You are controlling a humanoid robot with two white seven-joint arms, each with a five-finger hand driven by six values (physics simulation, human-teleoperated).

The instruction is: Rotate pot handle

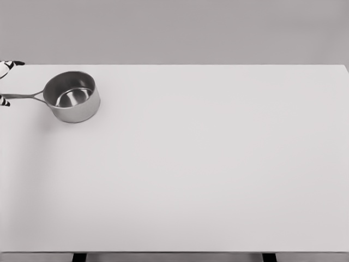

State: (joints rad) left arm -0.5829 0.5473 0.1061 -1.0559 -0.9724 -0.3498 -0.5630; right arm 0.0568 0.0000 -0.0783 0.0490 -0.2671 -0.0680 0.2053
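Here, a round, shiny steel pot (71,96) sits on the smooth white table (207,174), its thin handle (24,96) reaching to fingertips (4,101) at the left edge; grip cannot be told.

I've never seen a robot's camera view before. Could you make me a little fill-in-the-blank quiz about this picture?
1. The steel pot stands near the table's far ____ corner.
2. The pot's handle points toward the picture's ____ edge.
3. Inside, the pot is ____.
4. Fingertips show at the left edge, near the ____.

Missing words: left; left; empty; handle
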